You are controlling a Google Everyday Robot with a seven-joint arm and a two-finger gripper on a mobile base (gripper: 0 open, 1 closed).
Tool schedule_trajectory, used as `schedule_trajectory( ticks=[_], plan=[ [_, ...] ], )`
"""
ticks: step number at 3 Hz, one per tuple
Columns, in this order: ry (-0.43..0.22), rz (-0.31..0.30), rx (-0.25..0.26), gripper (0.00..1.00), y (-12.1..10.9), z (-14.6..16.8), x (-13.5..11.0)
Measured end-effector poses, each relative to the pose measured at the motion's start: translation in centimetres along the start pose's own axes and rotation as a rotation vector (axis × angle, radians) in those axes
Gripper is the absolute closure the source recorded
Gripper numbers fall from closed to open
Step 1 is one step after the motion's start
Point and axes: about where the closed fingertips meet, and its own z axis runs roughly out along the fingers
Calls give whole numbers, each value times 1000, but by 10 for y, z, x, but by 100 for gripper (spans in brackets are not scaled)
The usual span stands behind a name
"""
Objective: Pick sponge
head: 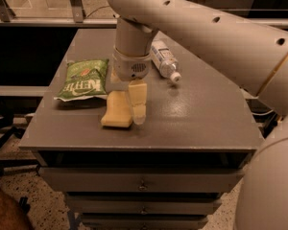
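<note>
1. Writing first: the green snack bag (83, 78) lies flat at the left of the worktop (206, 119), and its white lettering looks like "KETTLE". The bag is sealed, so its contents stay hidden.
2. A clear plastic bottle (164, 59) lies on its side towards the back, white cap pointing to the front right. There is a label around it, but I can't read it.
3. The sponge (116, 111), pale yellow, lies flat near the front edge, just in front of the bag's right corner.
4. The arm (206, 28) sweeps in from the upper right and its wrist points straight down over the sponge's far end.
5. The claw (127, 104) is spread wide with nothing in its grip. One padded finger (138, 99) is right against the sponge's right side and the other is mostly hidden behind the wrist.
</note>
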Motion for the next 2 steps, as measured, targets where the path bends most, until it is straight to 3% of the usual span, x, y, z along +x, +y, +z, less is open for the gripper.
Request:
schedule_trajectory(
  ticks=[1,2],
  plan=[
    [-10,18,-11,0,5,7,1],
    [-25,32,-21,25,9,14,0]
  ],
)
